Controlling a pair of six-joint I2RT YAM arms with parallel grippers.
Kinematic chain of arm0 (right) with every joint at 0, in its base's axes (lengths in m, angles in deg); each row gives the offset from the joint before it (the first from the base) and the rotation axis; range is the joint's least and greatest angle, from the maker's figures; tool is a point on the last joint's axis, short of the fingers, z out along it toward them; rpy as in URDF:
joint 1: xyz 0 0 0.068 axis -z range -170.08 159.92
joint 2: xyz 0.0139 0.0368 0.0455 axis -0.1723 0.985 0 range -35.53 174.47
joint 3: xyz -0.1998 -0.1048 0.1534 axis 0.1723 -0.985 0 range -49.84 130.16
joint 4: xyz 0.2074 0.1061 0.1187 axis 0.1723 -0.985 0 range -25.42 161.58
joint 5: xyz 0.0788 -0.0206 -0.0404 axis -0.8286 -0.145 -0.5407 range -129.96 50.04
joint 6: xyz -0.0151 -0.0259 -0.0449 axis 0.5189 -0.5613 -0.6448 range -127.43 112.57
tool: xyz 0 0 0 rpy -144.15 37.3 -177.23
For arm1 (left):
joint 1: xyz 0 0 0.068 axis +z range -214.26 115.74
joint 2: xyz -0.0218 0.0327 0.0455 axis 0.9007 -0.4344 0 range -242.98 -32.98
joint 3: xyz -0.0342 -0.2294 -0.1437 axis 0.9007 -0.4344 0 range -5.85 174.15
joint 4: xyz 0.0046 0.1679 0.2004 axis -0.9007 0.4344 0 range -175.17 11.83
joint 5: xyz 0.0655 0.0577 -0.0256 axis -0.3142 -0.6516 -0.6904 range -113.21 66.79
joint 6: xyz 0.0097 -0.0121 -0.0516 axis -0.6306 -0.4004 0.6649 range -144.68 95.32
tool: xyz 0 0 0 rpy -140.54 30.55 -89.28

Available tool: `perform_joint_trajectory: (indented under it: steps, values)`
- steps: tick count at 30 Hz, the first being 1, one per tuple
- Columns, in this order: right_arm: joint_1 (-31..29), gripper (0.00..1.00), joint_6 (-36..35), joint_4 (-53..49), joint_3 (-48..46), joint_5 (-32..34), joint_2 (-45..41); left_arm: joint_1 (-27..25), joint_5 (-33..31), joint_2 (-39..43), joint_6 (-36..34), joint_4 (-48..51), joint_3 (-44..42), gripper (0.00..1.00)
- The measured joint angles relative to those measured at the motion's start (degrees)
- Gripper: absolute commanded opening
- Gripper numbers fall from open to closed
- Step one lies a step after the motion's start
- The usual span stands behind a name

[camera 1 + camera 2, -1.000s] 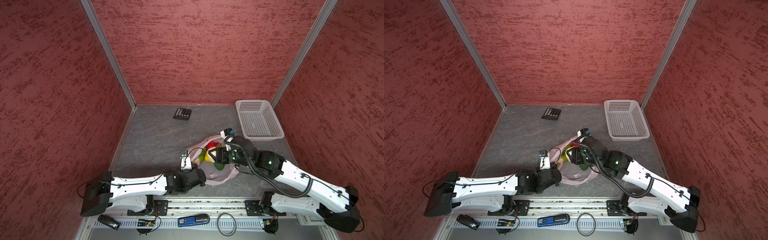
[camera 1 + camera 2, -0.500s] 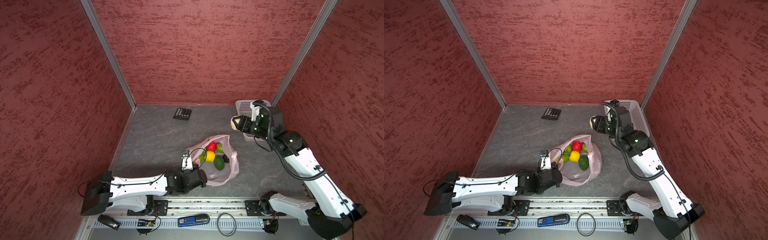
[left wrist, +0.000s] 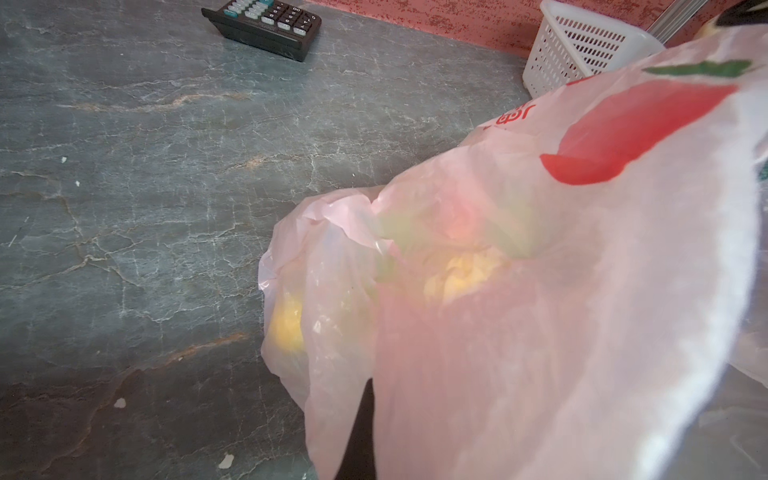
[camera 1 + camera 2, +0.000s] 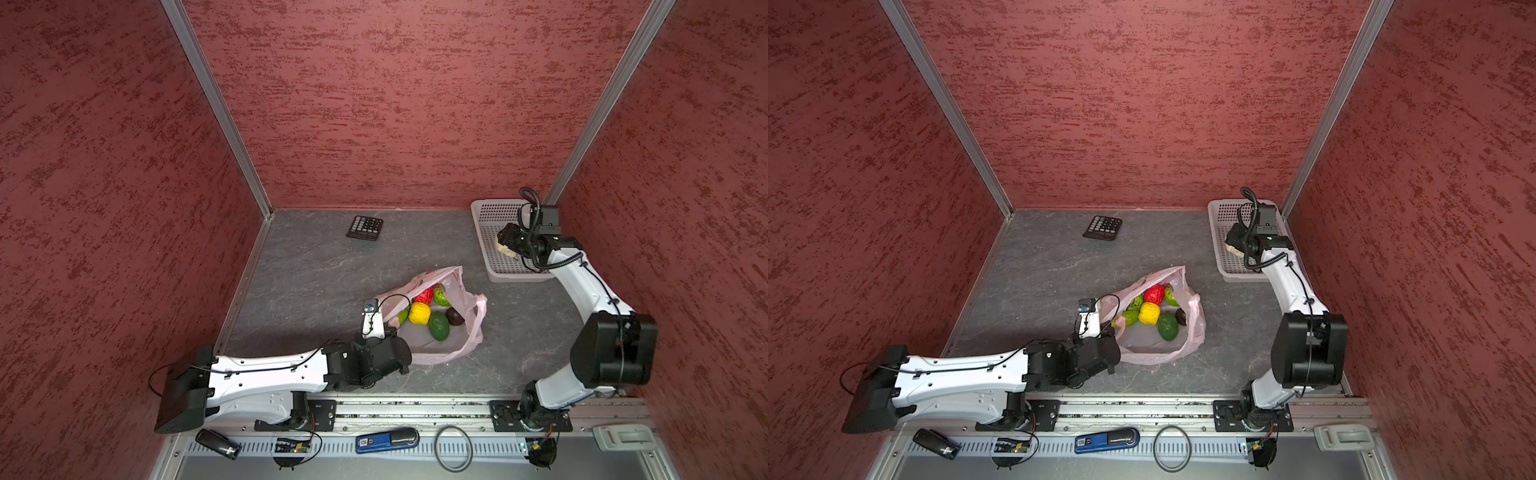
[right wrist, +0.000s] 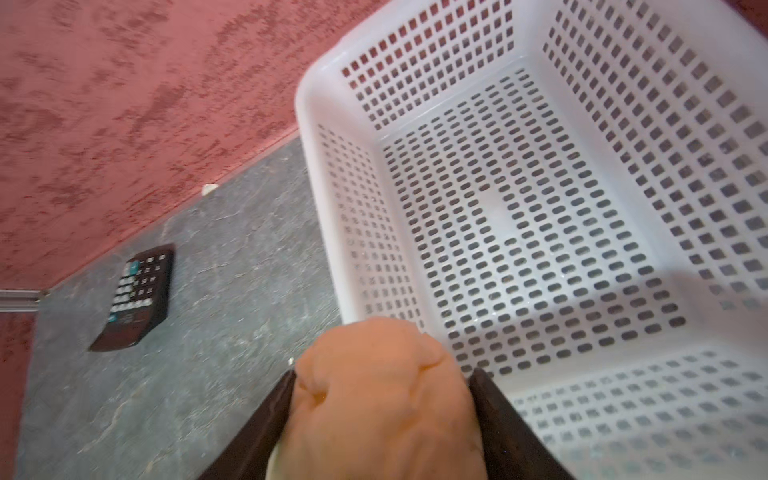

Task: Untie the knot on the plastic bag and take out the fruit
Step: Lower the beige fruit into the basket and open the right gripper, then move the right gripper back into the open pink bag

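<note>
One fruit gripped in right hand.

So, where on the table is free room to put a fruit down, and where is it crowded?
Free: the table between calculator and bag; the strip between bag and basket; the basket's floor. Crowded: at the bag's near rim, where the left gripper clamps it.

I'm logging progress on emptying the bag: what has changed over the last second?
The right gripper moved away from above the plastic bag gripping the beige fruit and carried it back and to the right, over the white basket, still holding it. The left gripper stayed shut on the bag's edge. The remaining fruit and calculator kept their places.
</note>
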Motion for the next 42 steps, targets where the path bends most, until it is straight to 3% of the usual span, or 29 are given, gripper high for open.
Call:
perform_joint_trajectory:
  steps: [7, 15, 21, 31, 37, 42]
  values:
    - [1.99, 0.45, -2.38, 1.97, 5.01, 0.02, 12.55, 0.00, 0.02, 1.01, -1.01, 0.17, 0.00, 0.00]
    - [2.14, 0.80, -4.02, 1.70, 9.99, 0.17, 18.18, 0.00, 0.04, 1.03, -1.49, -0.55, -0.11, 0.00]
    - [2.14, 0.88, -4.59, 0.35, 9.92, 0.42, 17.53, -0.66, 0.04, 0.63, -1.51, -2.21, -0.57, 0.00]
    - [-0.35, 0.95, -4.55, -4.63, 6.08, -1.90, 1.33, -1.79, 0.02, 0.44, -1.88, -3.39, -1.84, 0.00]
    - [-9.55, 0.96, -2.54, -10.08, 4.96, -4.26, -11.56, -2.27, -0.11, 0.44, -1.90, -4.24, -1.84, 0.00]
    - [-21.22, 0.96, 2.14, -16.00, 6.99, -4.61, -18.71, -2.78, -0.46, 0.44, -1.88, -4.90, -1.84, 0.00]
